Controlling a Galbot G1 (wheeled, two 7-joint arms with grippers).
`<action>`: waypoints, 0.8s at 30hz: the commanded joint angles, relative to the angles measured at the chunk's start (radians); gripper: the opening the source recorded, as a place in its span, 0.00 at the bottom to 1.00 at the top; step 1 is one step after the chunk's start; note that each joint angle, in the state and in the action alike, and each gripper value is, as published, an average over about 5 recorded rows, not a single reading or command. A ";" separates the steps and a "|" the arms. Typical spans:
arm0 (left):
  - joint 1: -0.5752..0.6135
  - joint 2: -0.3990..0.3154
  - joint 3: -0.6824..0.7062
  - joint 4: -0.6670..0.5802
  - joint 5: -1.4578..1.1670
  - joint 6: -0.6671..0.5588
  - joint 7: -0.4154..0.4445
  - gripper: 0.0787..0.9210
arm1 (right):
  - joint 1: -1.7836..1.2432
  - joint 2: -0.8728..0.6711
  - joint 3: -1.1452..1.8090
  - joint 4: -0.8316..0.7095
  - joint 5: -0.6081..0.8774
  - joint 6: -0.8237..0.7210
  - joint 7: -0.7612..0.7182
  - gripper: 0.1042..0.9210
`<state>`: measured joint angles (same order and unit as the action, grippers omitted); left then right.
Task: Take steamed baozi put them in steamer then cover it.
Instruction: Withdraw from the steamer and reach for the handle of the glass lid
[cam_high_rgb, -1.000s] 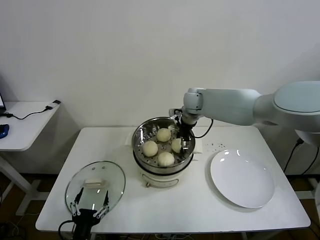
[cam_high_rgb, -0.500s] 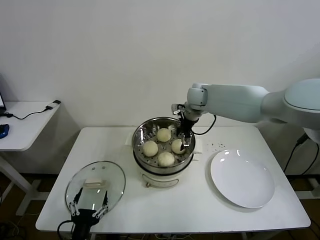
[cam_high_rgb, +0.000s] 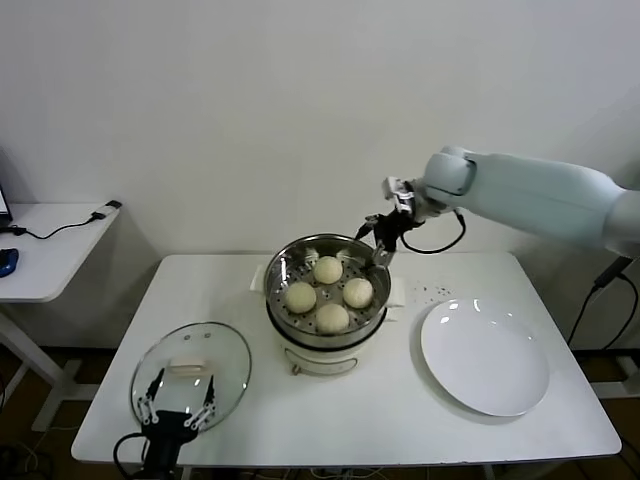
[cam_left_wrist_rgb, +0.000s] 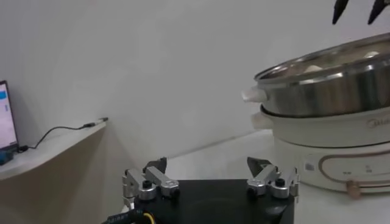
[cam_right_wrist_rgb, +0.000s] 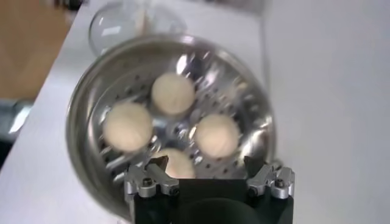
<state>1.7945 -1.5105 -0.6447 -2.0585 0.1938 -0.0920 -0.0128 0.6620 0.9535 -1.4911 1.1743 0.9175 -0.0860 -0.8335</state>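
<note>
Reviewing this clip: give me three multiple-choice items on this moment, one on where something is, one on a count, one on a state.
1. Where is the cover?
A. on the steamer
B. flat on the table, toward the robot's left
C. on the plate

2. How many baozi sit in the steamer?
A. two
B. three
C. four

3. The right end effector is:
A. open, empty, above the steamer's rim
B. shut on a bun
C. gripping the cover

Answers: B, the glass lid lies by the left end effector; C, four buns visible; A, fingers apart, nothing between.
</note>
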 joint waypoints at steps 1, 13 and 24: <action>-0.013 -0.002 -0.006 -0.015 0.019 0.010 0.000 0.88 | -0.380 -0.338 0.487 0.144 0.037 0.225 0.295 0.88; -0.006 -0.024 -0.025 -0.094 0.149 0.060 -0.001 0.88 | -1.149 -0.430 1.252 0.327 0.007 0.281 0.492 0.88; 0.011 -0.007 -0.148 -0.096 0.956 -0.028 0.013 0.88 | -1.699 -0.220 1.807 0.450 -0.107 0.202 0.569 0.88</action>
<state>1.7972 -1.5234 -0.7107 -2.1441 0.4979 -0.0664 -0.0069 -0.4823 0.6409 -0.2533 1.5086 0.8854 0.1365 -0.3677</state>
